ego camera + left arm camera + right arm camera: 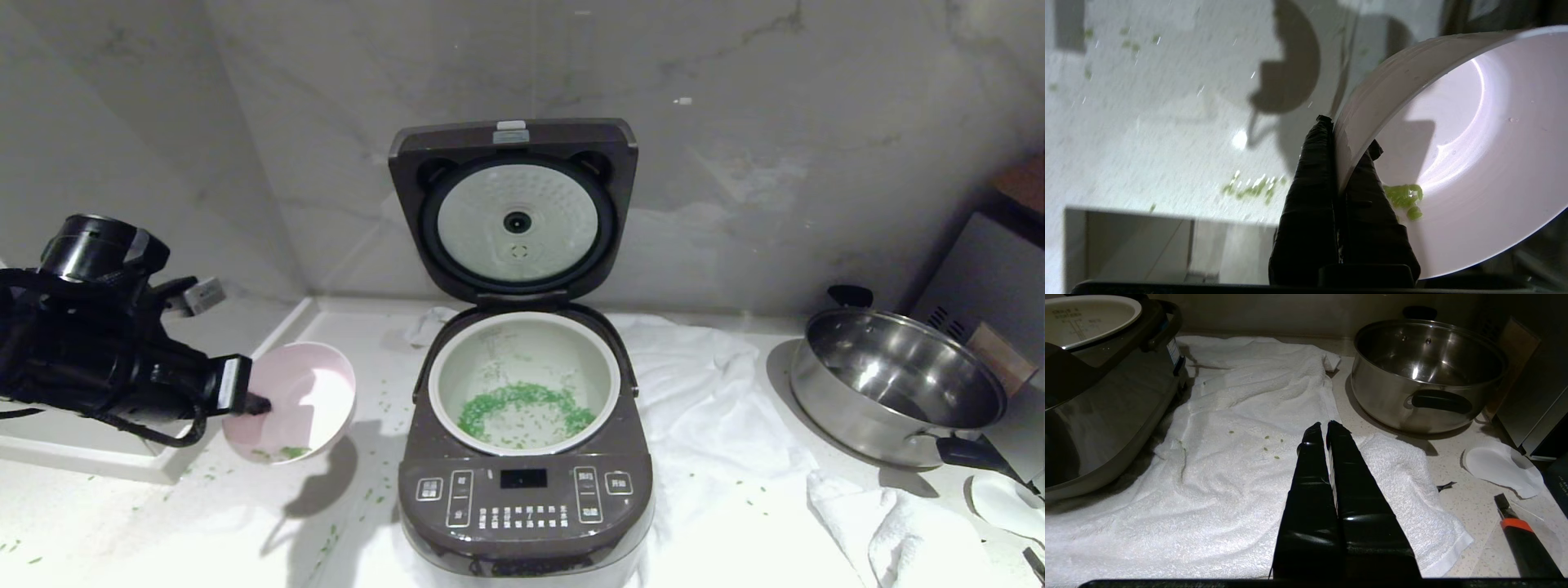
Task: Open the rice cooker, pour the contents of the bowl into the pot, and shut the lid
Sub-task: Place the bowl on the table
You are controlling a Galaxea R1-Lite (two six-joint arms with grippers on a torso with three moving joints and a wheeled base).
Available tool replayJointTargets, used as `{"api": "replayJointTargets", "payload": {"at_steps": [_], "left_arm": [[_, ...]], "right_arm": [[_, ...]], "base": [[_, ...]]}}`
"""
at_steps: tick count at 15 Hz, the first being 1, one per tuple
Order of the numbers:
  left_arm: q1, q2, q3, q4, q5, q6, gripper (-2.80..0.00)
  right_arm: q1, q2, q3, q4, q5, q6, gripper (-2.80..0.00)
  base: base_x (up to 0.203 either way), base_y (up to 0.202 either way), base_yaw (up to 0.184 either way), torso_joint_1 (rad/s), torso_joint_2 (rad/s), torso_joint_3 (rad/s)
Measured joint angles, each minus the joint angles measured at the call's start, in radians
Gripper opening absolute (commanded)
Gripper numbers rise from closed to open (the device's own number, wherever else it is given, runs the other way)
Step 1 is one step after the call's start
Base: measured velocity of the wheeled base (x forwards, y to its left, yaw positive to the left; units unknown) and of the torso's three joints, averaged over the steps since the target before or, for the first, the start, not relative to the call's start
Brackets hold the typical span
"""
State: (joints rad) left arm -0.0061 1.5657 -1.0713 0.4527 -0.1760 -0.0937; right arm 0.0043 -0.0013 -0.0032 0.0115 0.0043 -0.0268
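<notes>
The left gripper (260, 403) pinches the tilted bowl (294, 408) by its rim beside the rice cooker (522, 457); leftover contents (1406, 198) risk spilling onto the counter (163, 523).

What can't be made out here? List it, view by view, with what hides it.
- Head view: right gripper out of frame; rice cooker button labels too small to read.
- Left wrist view: left gripper covers part of the bowl; rim cut by the edge.
- Right wrist view: pot floor hidden by the cooker's body.
</notes>
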Motion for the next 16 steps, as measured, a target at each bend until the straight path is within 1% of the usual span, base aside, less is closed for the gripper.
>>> {"api": "replayJointTargets", "payload": {"at_steps": [2, 3, 6, 7, 9, 10, 13, 16], "left_arm": [[0.054, 0.000, -0.001, 0.100, 0.000, 0.047, -2.80], [0.077, 0.002, 0.003, 0.119, 0.000, 0.050, -2.80], [0.156, 0.017, 0.062, 0.119, -0.006, 0.050, -2.80], [0.190, 0.033, 0.086, 0.117, -0.020, 0.051, -2.80], [0.254, 0.067, 0.118, 0.099, -0.073, 0.051, -2.80], [0.279, 0.085, 0.130, 0.076, -0.084, 0.052, -2.80], [0.345, 0.133, 0.156, 0.022, -0.087, 0.054, -2.80], [0.433, 0.192, 0.195, -0.039, -0.083, 0.095, -2.80]], "right_arm": [[0.000, 0.000, 0.000, 0.000, 0.000, 0.000, -2.80], [0.000, 0.000, 0.000, 0.000, 0.000, 0.000, -2.80], [0.000, 0.000, 0.000, 0.000, 0.000, 0.000, -2.80], [0.000, 0.000, 0.000, 0.000, 0.000, 0.000, -2.80], [0.000, 0.000, 0.000, 0.000, 0.000, 0.000, -2.80], [0.000, 0.000, 0.000, 0.000, 0.000, 0.000, -2.80], [0.000, 0.000, 0.000, 0.000, 0.000, 0.000, -2.80], [0.000, 0.000, 0.000, 0.000, 0.000, 0.000, -2.80]], "base": [[0.000, 0.000, 0.000, 0.000, 0.00, 0.000], [0.000, 0.000, 0.000, 0.000, 0.00, 0.000], [0.000, 0.000, 0.000, 0.000, 0.00, 0.000], [0.000, 0.000, 0.000, 0.000, 0.00, 0.000], [0.000, 0.000, 0.000, 0.000, 0.00, 0.000], [0.000, 0.000, 0.000, 0.000, 0.00, 0.000], [0.000, 0.000, 0.000, 0.000, 0.00, 0.000], [0.000, 0.000, 0.000, 0.000, 0.00, 0.000]]}}
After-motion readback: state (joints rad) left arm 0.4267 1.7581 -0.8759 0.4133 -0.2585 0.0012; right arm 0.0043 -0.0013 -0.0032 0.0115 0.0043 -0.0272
